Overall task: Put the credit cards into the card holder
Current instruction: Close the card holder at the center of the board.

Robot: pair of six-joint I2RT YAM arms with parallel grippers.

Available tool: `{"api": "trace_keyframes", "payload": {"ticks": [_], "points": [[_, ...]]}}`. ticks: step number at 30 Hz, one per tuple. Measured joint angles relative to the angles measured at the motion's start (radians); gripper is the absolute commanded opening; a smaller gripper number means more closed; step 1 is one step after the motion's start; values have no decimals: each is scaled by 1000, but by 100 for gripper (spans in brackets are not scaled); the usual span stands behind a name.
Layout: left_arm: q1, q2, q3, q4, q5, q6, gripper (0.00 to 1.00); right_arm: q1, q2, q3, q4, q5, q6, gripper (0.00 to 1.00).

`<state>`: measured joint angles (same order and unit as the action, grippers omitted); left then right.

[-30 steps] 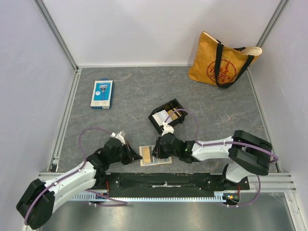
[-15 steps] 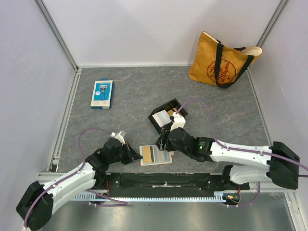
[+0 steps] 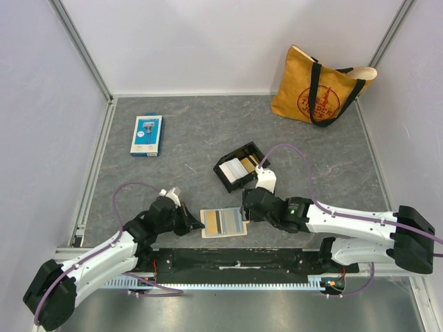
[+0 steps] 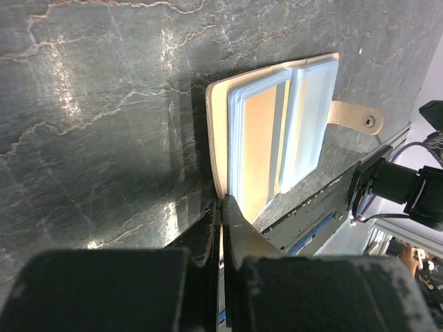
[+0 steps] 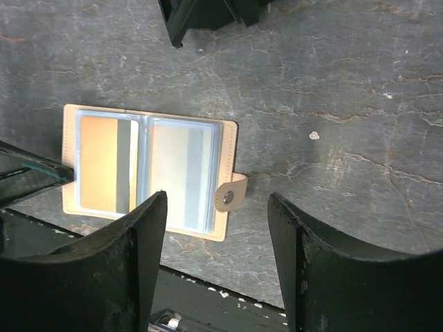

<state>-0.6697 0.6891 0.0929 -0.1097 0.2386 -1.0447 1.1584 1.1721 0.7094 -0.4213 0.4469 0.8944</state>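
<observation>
Open card holder (image 3: 223,223) is lying at the bench's near edge, two credit cards (image 5: 104,162) showing in its sleeves. Closed left hand (image 3: 196,225) is touching its left edge. Empty right hand (image 3: 247,207) is hovering open. More credit cards are sitting in the black tray (image 3: 223,177), so the job looks unfinished.

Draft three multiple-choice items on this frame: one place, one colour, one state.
1. Where does the open card holder lie?
A. at the table's far left corner
B. near the table's front edge, between the left pincer and the right pincer
C. against the back wall

2. What colour is the tote bag?
A. mustard yellow with black handles
B. green
C. white

3. What state is the right pincer in?
A. shut on the holder's tab
B. open, nothing between its fingers
C. shut, holding nothing

Key:
1 B: the top view shows it just ahead of the arm bases, with a pincer at each side.
2 A: the bag at the far right is yellow with black straps.
3 B: the right wrist view shows the fingers spread with only table and holder below.
</observation>
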Motion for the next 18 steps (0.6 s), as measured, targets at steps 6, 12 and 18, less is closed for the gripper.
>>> {"api": "trace_keyframes", "payload": {"ticks": [6,12,18], "points": [[0,5,8,-13,1,6,2,0,41,1,-19,-5,0,63],[0,5,13,-20,1,9,2,0,62,1,-28,-24,-1,53],[0,5,13,-20,1,14,2,0,95,2,-28,-46,-2,40]]}}
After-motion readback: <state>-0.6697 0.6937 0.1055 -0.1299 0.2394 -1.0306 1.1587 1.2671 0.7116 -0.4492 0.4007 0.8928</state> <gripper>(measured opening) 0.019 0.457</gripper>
